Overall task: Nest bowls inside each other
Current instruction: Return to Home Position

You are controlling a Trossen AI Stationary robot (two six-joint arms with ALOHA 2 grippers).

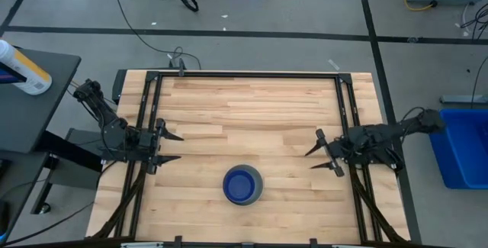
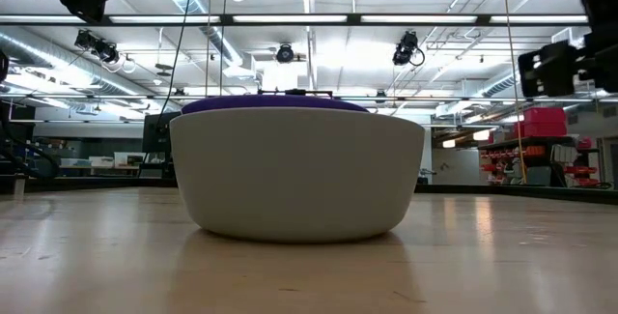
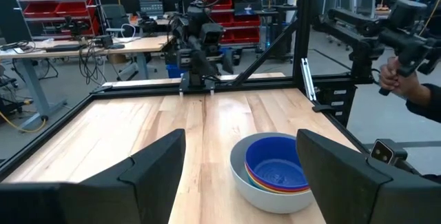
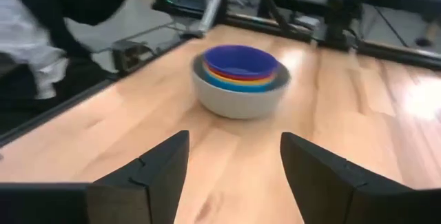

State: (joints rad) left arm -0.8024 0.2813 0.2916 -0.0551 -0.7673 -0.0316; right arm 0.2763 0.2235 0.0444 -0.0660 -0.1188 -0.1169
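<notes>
The bowls stand as one stack near the table's near edge: a pale grey bowl (image 1: 243, 186) rests on its base on the wood, with a dark blue bowl (image 4: 240, 60) uppermost inside it and yellow, red and light blue rims showing between them (image 3: 275, 182). My left gripper (image 1: 176, 147) hangs open at the table's left side, pointing right. My right gripper (image 1: 320, 159) is open at the right side, pointing left. Both are clear of the stack.
A black metal frame (image 1: 252, 74) runs around the tabletop. A blue bin (image 1: 463, 147) stands on the floor to the right of the table. A person (image 4: 41, 38) is beside the table's near edge, with a hand (image 3: 396, 79) on a controller.
</notes>
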